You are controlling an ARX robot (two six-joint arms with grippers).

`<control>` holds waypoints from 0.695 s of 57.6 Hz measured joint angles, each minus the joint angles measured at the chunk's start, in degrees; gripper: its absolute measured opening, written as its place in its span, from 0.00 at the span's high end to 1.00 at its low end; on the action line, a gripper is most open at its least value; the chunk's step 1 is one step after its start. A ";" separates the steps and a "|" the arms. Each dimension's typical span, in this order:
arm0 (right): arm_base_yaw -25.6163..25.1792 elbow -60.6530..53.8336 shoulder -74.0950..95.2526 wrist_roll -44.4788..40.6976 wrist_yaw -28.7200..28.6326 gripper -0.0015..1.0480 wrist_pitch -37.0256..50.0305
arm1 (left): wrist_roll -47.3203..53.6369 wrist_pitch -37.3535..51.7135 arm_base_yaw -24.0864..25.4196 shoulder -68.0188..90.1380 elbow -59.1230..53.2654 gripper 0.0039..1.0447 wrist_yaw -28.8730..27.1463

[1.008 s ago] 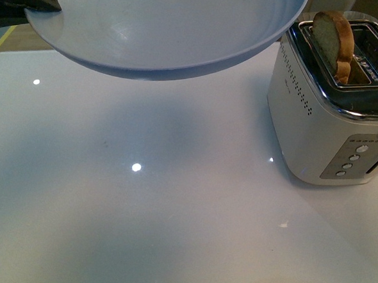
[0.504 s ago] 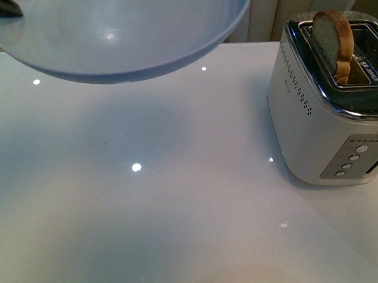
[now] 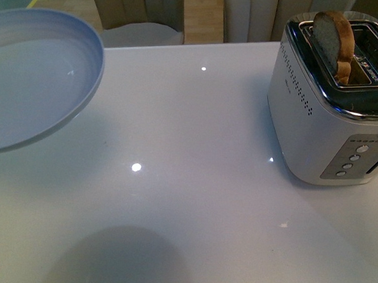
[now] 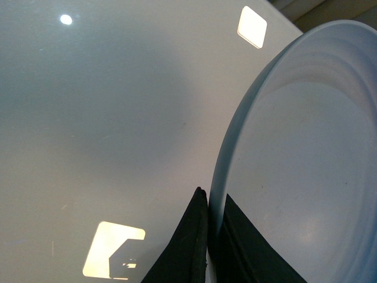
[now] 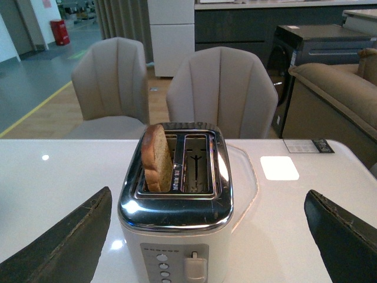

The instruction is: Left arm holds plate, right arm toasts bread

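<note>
The pale blue-grey plate [image 3: 25, 81] hangs in the air above the table's left side, empty and tilted. In the left wrist view my left gripper [image 4: 209, 236] is shut on the plate's rim [image 4: 221, 177], one black finger on each face. The bread [image 3: 334, 41] stands upright in the left slot of the white and chrome toaster [image 3: 322, 120] at the right, its rounded top sticking out. In the right wrist view the bread [image 5: 156, 157] and toaster [image 5: 177, 212] sit between the wide-open fingers of my right gripper [image 5: 209, 236], which holds nothing. Neither arm shows in the front view.
The glossy white table [image 3: 199, 198] carries the toaster, whose second slot [image 5: 196, 163] is empty and whose lever [image 5: 194, 265] is on its front. Beige chairs [image 5: 221, 94] stand behind the table's far edge, and a sofa [image 5: 330, 100] stands further right.
The plate has swung left and lower in the front view, from filling the top of the frame to the left edge. The bread and toaster have not moved.
</note>
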 joint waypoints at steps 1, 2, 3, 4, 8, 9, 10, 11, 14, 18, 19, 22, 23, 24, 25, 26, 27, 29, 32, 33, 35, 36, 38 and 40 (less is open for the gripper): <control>0.00 0.00 0.00 0.00 0.02 0.08 0.00 | 0.55 0.85 0.79 1.03 -0.20 0.98 0.28; 0.00 0.00 0.00 -0.02 0.02 0.08 0.00 | 0.74 1.27 1.16 1.53 -0.28 0.98 0.46; 0.00 0.00 0.00 -0.02 0.00 0.08 0.00 | 1.29 2.10 1.86 2.62 -0.46 0.98 0.70; 0.00 0.00 0.00 0.00 0.00 0.08 0.00 | 1.55 2.51 2.21 3.17 -0.55 0.98 0.87; 0.00 0.00 0.00 -0.02 0.00 0.08 0.00 | 3.23 5.20 4.13 7.04 -0.85 0.98 1.81; 0.00 0.00 0.00 -0.02 0.00 0.08 0.00 | 3.32 5.60 4.35 7.63 -0.87 0.98 1.97; 0.00 0.00 0.00 0.00 0.00 0.08 0.00 | 3.87 6.40 4.81 8.76 -0.85 0.98 2.34; 0.00 0.00 0.00 0.00 0.00 0.08 0.00 | 4.07 6.80 5.03 9.35 -0.85 0.98 2.49; 0.00 0.00 0.00 -0.02 0.00 0.08 0.00 | 5.22 9.27 6.25 12.98 -0.83 0.98 3.08; 0.00 0.00 0.00 -0.02 0.00 0.08 0.00 | 7.15 11.08 7.63 17.90 -0.13 0.98 3.21; 0.00 0.00 0.00 0.00 0.00 0.08 0.00 | 7.56 11.50 7.98 19.19 0.15 0.98 3.26; 0.00 0.00 0.00 0.00 0.00 0.08 0.00 | 8.44 12.59 8.72 22.27 1.07 0.98 3.23; 0.00 0.00 0.00 0.00 0.02 0.08 0.00 | 8.74 12.92 8.98 23.45 1.55 0.98 3.04; 0.00 0.00 0.00 0.00 0.00 0.08 0.00 | 8.90 13.11 9.14 24.02 1.81 0.98 2.89; 0.00 0.00 0.00 0.00 0.00 0.08 0.00 | 9.16 13.64 9.38 25.18 2.32 0.98 2.89; 0.00 0.00 0.00 -0.02 0.00 0.08 0.00 | 9.29 13.92 9.55 25.70 2.58 0.98 2.89; 0.00 0.00 0.00 -0.02 0.00 0.08 0.00 | 9.49 14.45 9.81 26.77 3.15 0.98 2.75; 0.00 0.00 0.00 0.00 0.00 0.08 0.00 | 9.73 15.17 10.16 28.30 3.96 0.98 2.64; 0.00 0.00 0.00 0.00 0.00 0.08 0.00 | 10.25 16.11 10.60 30.58 5.18 0.98 2.69; 0.00 0.00 0.00 -0.02 0.00 0.08 0.00 | 10.47 16.37 10.75 31.41 5.64 0.98 2.64; 0.00 0.00 0.00 0.00 0.00 0.08 0.00 | 10.67 16.65 10.91 32.65 6.32 0.98 2.56; 0.00 0.00 0.00 -0.02 0.00 0.08 0.00 | 10.86 16.92 10.95 33.46 6.78 0.98 2.54; 0.00 0.00 0.00 0.00 0.00 0.08 0.00 | 11.10 17.33 10.95 34.67 7.41 0.98 2.54; 0.00 0.00 0.00 0.00 0.00 0.08 0.00 | 11.21 17.68 10.95 35.85 8.02 0.98 2.51</control>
